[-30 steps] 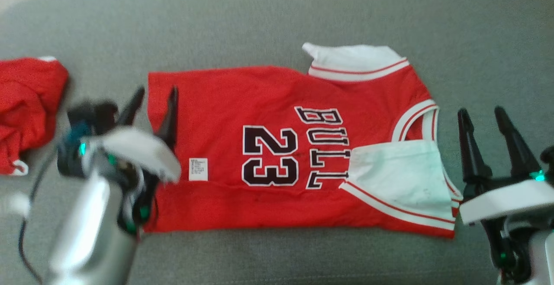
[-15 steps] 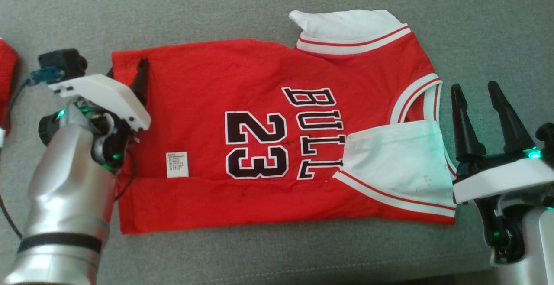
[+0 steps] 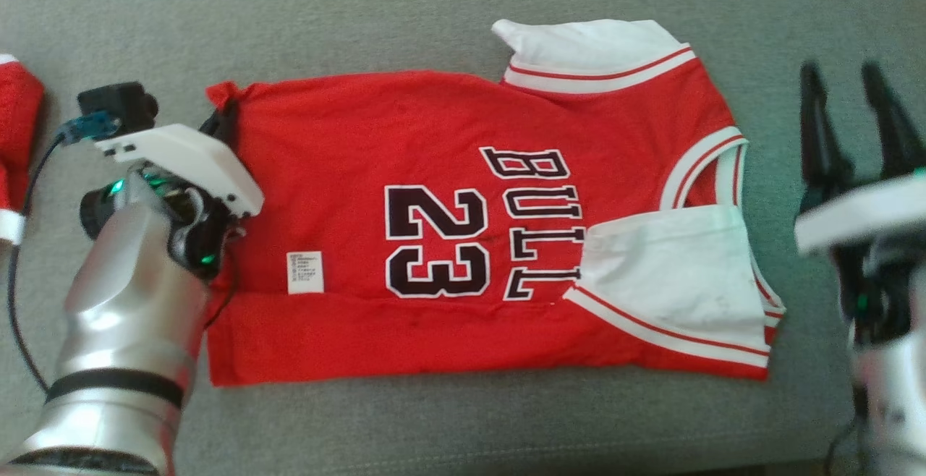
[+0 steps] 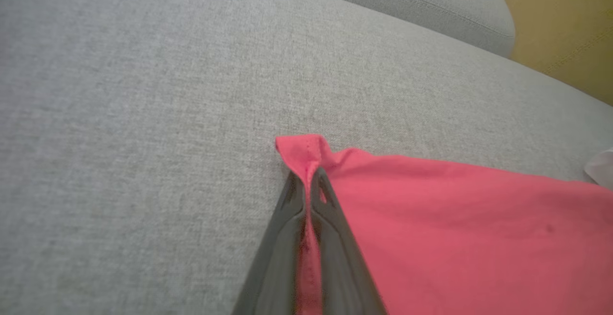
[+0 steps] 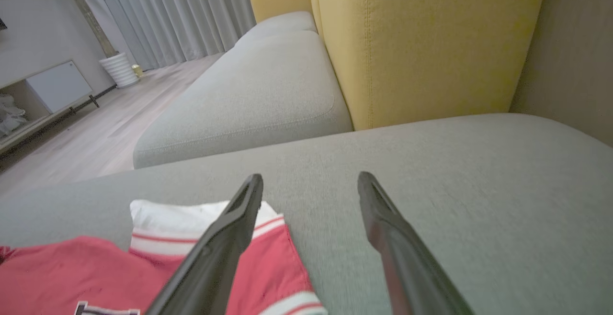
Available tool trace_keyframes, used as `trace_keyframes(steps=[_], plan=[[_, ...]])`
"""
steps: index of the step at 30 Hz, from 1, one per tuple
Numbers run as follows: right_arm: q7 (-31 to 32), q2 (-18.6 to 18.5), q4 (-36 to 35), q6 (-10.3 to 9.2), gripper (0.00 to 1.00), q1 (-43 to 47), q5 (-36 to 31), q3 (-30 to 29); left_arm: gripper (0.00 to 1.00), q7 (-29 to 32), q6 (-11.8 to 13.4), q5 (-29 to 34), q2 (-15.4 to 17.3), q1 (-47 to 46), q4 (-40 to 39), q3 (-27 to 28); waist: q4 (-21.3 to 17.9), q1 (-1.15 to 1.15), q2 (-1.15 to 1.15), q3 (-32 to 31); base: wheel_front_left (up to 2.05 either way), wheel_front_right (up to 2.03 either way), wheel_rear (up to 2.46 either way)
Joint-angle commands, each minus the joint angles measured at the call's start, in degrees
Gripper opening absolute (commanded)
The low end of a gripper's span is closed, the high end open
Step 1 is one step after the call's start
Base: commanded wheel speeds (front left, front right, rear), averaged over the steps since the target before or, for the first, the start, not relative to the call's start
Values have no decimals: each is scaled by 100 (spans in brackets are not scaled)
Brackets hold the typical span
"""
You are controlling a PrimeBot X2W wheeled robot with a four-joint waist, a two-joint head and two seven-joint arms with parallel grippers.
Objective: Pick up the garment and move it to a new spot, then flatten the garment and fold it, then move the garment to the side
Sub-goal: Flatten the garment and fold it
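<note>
The garment (image 3: 448, 172) is a red jersey with "BULL 23" lettering and white sleeves, lying flat on the grey sofa cushion (image 3: 434, 13). My left gripper (image 3: 226, 108) is at its far left hem corner, shut on a pinch of the red fabric (image 4: 306, 154); the cloth bunches up between the two dark fingers (image 4: 330, 219). My right gripper (image 3: 854, 78) hovers open just past the jersey's right edge, near the collar. In the right wrist view its fingertips (image 5: 254, 185) stand apart above the sleeve (image 5: 191, 214) and the bare cushion.
Another red garment (image 3: 14, 114) lies at the far left edge of the cushion. A black cable (image 3: 18, 273) runs along my left arm. A yellow backrest (image 5: 421, 37) and a second grey seat (image 5: 249, 95) lie beyond the cushion, with wood floor further off.
My left gripper has closed on the jersey's hem corner, which now bunches up. My right gripper has moved forward alongside the jersey. The head camera has shifted.
</note>
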Motion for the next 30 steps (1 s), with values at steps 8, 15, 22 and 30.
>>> trace_keyframes(steps=[8,15,22,30], plan=[[65,-501,1707,42,100,-1877,354,769,0,-296,-97,59,-252,-621,134,-155,536,0,0,181,0,0,0],[467,-596,3316,42,100,-2915,509,1822,0,-490,-143,36,-454,-809,412,-366,770,0,0,260,0,0,0],[1033,-680,4348,42,100,-3392,689,2482,0,-644,-164,-14,-543,-915,674,-527,830,0,0,265,0,0,0],[906,-799,4538,42,0,-3636,1095,2919,0,-855,-177,-100,-538,-1009,853,-616,805,0,0,342,0,0,0]])
